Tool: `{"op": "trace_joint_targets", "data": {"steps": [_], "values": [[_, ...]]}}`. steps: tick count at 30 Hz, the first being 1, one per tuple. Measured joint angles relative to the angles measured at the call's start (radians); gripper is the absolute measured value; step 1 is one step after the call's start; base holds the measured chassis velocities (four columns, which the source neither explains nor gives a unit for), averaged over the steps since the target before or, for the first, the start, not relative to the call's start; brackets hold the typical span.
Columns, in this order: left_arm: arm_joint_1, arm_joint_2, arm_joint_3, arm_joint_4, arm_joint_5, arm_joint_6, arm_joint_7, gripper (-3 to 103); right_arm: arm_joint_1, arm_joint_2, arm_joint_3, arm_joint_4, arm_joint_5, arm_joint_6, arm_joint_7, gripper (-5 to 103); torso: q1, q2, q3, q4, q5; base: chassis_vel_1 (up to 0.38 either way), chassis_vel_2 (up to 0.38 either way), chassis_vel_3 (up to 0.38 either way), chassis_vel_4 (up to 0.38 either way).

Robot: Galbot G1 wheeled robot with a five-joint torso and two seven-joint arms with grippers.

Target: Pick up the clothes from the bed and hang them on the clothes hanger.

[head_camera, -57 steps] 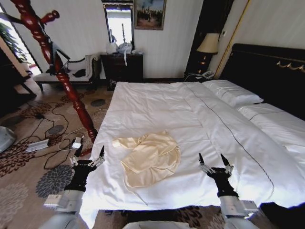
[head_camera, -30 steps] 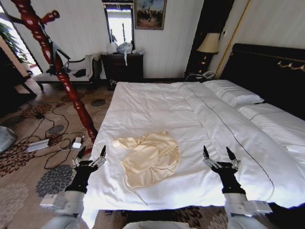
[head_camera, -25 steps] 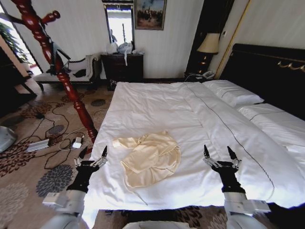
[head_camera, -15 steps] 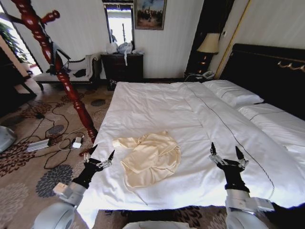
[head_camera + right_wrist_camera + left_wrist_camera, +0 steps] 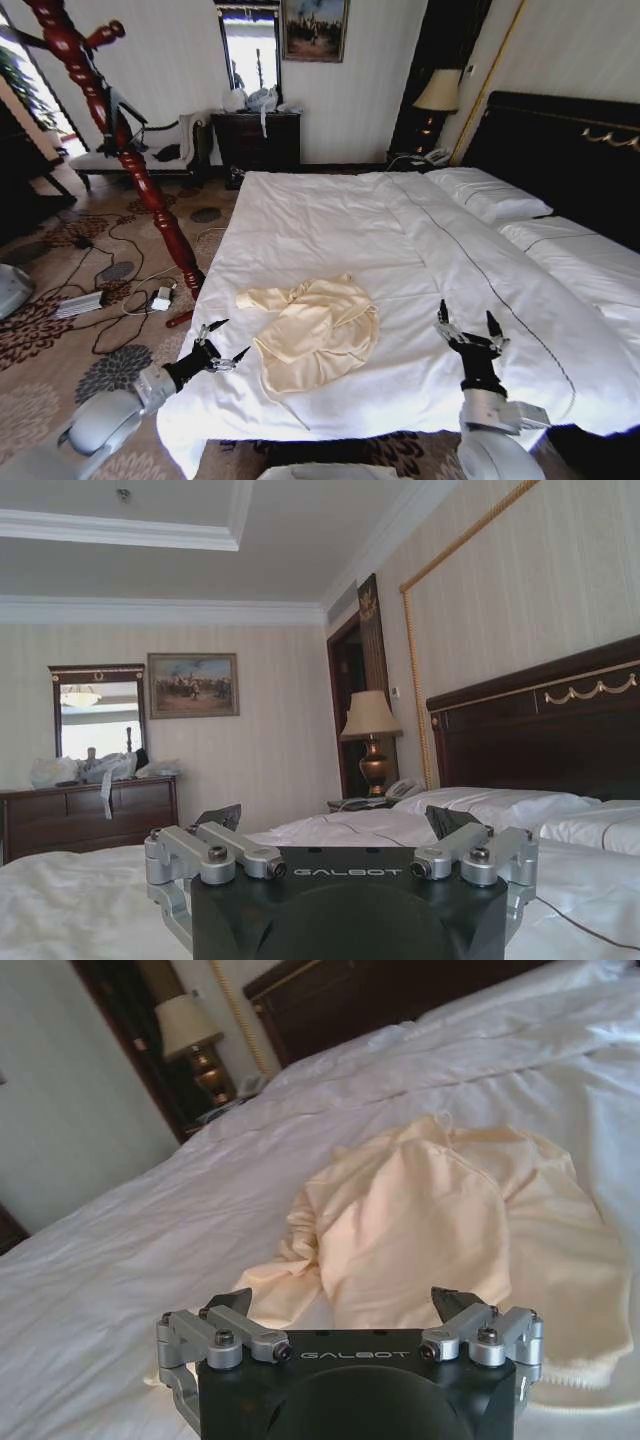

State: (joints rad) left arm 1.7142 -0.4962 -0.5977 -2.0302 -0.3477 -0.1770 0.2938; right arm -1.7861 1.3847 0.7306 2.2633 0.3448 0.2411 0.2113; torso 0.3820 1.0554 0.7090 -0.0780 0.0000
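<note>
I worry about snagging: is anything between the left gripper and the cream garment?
Nothing visible. The open left gripper hovers over the bed's edge, apart from the clothes, with bare white duvet between them.

The setting is a furnished bedroom, of the hotel-room type. A wide bed [image 5: 330,220] with white duvet, white pillows [image 5: 490,195] and a black headboard [image 5: 570,150] occupies most of the floor. A lamp [image 5: 436,92] and a telephone [image 5: 434,155] stand on a nightstand beside the headboard. A dark dresser [image 5: 255,140] carries a mirror [image 5: 250,52], next to a framed painting [image 5: 314,28]. The walls are striped, the carpet [image 5: 60,300] floral. A red wooden coat stand [image 5: 120,150] stands near the bed.
</note>
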Motion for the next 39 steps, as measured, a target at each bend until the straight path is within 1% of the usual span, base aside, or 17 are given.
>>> {"op": "trace_joint_targets", "data": {"steps": [1,3,4,7,9,10,12,13,17,18,20,22,23,26,29,33,39], "values": [[-0.020,0.010,0.022,0.010,0.025,-0.006,0.002,100,0.000,0.004,0.000,-0.001,-0.002,0.000,0.002,100,0.000,0.000,0.000,-0.0004,0.0000,0.000,0.000,0.000,0.000],[-0.063,0.015,0.079,0.036,0.084,-0.020,0.006,100,0.000,0.017,0.000,-0.002,-0.011,0.000,0.006,100,0.000,0.000,0.000,0.0000,0.0000,0.000,0.000,0.000,0.000],[-0.063,0.015,0.079,0.036,0.084,-0.020,0.006,100,0.000,0.017,0.000,-0.002,-0.011,0.000,0.006,100,0.000,0.000,0.000,0.0000,0.0000,0.000,0.000,0.000,0.000],[-0.136,-0.010,0.163,0.071,0.158,-0.030,0.011,100,0.000,0.032,-0.007,-0.007,-0.030,0.001,0.009,100,0.000,0.000,0.000,0.0004,-0.0003,0.000,0.000,0.000,0.000],[-0.181,-0.027,0.204,0.084,0.172,-0.030,0.011,100,0.000,0.039,-0.014,-0.013,-0.043,0.003,0.010,100,0.000,0.000,0.000,0.0004,-0.0003,0.000,0.000,0.000,0.000],[-0.181,-0.027,0.204,0.084,0.172,-0.030,0.011,100,0.000,0.039,-0.014,-0.013,-0.043,0.003,0.010,100,0.000,0.000,0.000,0.0004,-0.0003,0.000,0.000,0.000,0.000],[-0.274,-0.058,0.293,0.111,0.188,-0.027,0.012,100,0.002,0.051,-0.024,-0.028,-0.067,0.010,0.011,100,0.000,0.000,0.000,0.0002,0.0000,0.000,0.000,0.000,0.000],[-0.274,-0.058,0.293,0.111,0.188,-0.027,0.012,100,0.002,0.051,-0.024,-0.028,-0.067,0.010,0.011,100,0.000,0.000,0.000,0.0002,0.0000,0.000,0.000,0.000,0.000],[-0.450,-0.104,0.461,0.178,0.191,-0.020,0.011,100,0.004,0.063,-0.029,-0.043,-0.084,0.014,0.014,100,0.000,0.000,0.000,0.0002,0.0001,0.000,0.000,0.000,0.000],[-0.450,-0.104,0.461,0.178,0.191,-0.020,0.011,100,0.004,0.063,-0.029,-0.043,-0.084,0.014,0.014,100,0.000,0.000,0.000,0.0002,0.0001,0.000,0.000,0.000,0.000],[-0.532,-0.130,0.535,0.213,0.177,-0.016,0.008,100,0.005,0.065,-0.030,-0.047,-0.086,0.014,0.015,100,0.000,0.000,0.000,-0.0001,0.0001,0.000,0.000,0.000,0.000],[-0.627,-0.176,0.625,0.267,0.169,-0.014,0.001,100,0.005,0.066,-0.028,-0.055,-0.088,0.014,0.018,100,0.000,0.000,0.000,-0.0001,0.0002,0.000,0.000,0.000,0.000],[-0.627,-0.176,0.625,0.267,0.169,-0.014,0.001,100,0.005,0.066,-0.028,-0.055,-0.088,0.014,0.018,100,0.000,0.000,0.000,-0.0001,0.0002,0.000,0.000,0.000,0.000],[-0.716,-0.247,0.725,0.334,0.171,-0.011,-0.010,100,0.009,0.064,-0.023,-0.065,-0.090,0.014,0.023,100,0.000,0.000,0.000,0.0002,0.0000,0.000,0.000,0.000,0.000],[-0.742,-0.273,0.761,0.348,0.162,-0.003,-0.011,100,0.009,0.063,-0.022,-0.065,-0.092,0.013,0.027,100,0.000,0.000,0.000,0.0001,0.0003,0.000,0.000,0.000,0.000],[-0.763,-0.302,0.824,0.328,0.124,0.030,-0.015,100,0.007,0.062,-0.021,-0.047,-0.109,0.009,0.040,100,0.000,0.000,0.000,0.0001,0.0002,0.000,0.000,0.000,0.000],[-0.742,-0.285,0.833,0.281,0.131,0.054,-0.022,100,0.009,0.064,-0.028,-0.031,-0.120,0.010,0.047,100,0.000,0.000,0.000,0.0002,0.0000,0.000,0.000,0.000,0.000]]}}
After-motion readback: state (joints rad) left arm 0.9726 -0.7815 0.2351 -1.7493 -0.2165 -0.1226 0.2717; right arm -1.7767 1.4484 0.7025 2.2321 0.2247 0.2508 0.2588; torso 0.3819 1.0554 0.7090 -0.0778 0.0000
